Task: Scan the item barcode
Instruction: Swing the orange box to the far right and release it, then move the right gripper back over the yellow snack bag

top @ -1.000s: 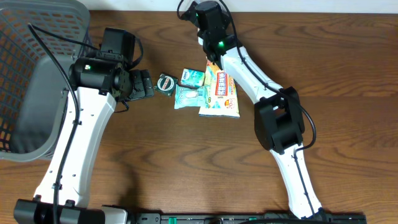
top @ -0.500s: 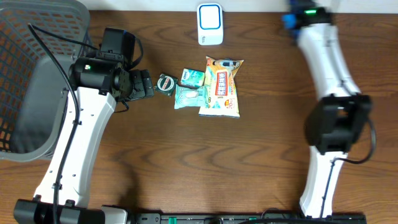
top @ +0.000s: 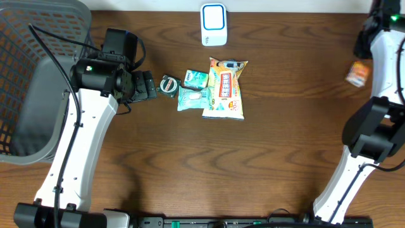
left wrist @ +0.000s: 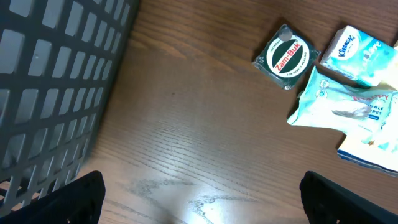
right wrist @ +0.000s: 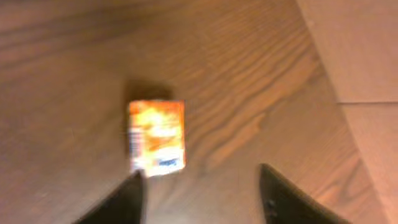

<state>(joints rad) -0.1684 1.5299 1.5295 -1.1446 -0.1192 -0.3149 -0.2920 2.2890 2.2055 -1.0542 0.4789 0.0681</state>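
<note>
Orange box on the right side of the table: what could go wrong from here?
1. The orange box is blurred in both views with nothing gripping it. It may be tumbling and could end up barcode-down or slide toward the table edge.
2. The tin and packets lie bunched together, so picking one may drag its neighbours.

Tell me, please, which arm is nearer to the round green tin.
Left. The left arm has its open jaws right beside the round green tin, on the basket side, not touching it. The right arm is far away at the right side, over a small orange box.
</note>
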